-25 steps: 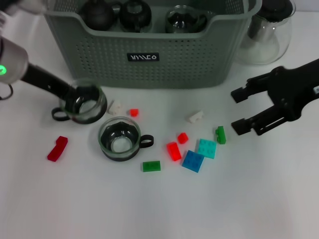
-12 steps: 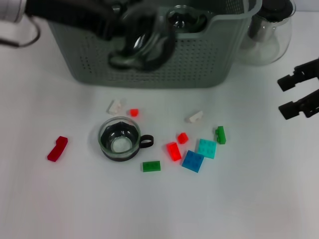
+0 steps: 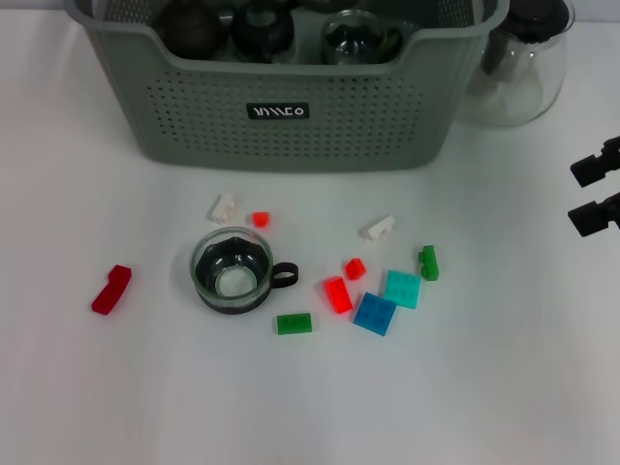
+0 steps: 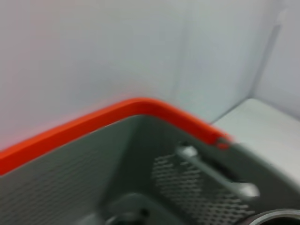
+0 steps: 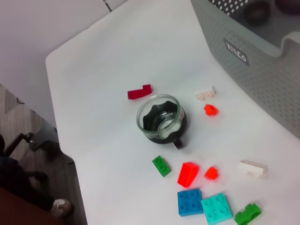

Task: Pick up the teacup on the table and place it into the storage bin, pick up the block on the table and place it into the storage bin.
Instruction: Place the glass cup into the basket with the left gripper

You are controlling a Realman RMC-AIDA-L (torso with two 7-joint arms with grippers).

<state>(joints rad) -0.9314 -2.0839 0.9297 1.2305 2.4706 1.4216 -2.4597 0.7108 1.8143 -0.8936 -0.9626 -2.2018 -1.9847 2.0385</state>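
One glass teacup (image 3: pixel 232 271) with a black handle stands upright on the white table; the right wrist view shows the teacup (image 5: pixel 161 118) too. Several small blocks lie around it: a red block (image 3: pixel 112 289) to its left, a green block (image 3: pixel 294 324), a blue block (image 3: pixel 375 313) and a teal block (image 3: pixel 402 288) to its right. The grey-green storage bin (image 3: pixel 291 136) stands behind them, with three dark cups (image 3: pixel 262 27) inside. My right gripper (image 3: pixel 593 194) hangs open and empty at the far right edge. The left gripper is outside the head view; its wrist camera looks into the storage bin (image 4: pixel 70 187).
A clear glass pitcher (image 3: pixel 518 58) stands right of the bin. More blocks lie between bin and teacup: two white blocks (image 3: pixel 223 206) (image 3: pixel 380 227) and a small red block (image 3: pixel 260 219). The table edge (image 5: pixel 61 136) shows in the right wrist view.
The left arm lifted a teacup from the table, carried it over the bin and then left the head view. The right gripper drew back to the right edge.
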